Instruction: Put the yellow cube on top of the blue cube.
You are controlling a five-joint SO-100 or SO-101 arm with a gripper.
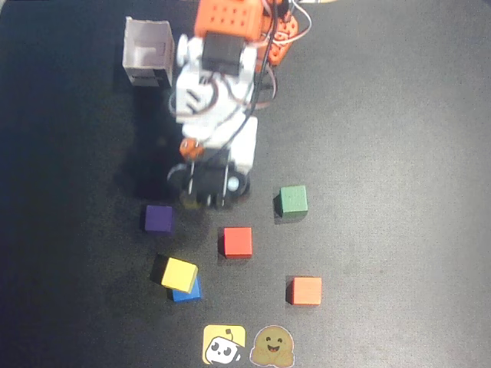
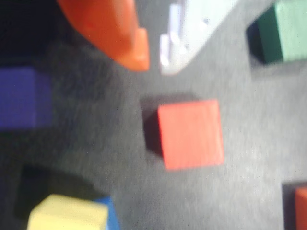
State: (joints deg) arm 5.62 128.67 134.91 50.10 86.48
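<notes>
Below my wrist, my claw point(image 2: 153, 62) hangs with nothing between its orange and white fingers, narrowly parted. Near the stickers, the matte yellow cube point(image 1: 179, 274) sits askew atop the blue cube point(image 1: 188, 290) on the dark, grainy mat point(image 1: 399, 153).

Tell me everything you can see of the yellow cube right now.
The yellow cube is a small, plain, matte bright-yellow block with no markings visible. It sits on top of the blue cube, twisted and offset so a strip and corner of blue show at its lower right in the overhead view. The wrist view shows the same stack at the bottom left, blurred. Only the blue cube touches it; the claw is empty and apart from it, up by the purple cube.
</notes>
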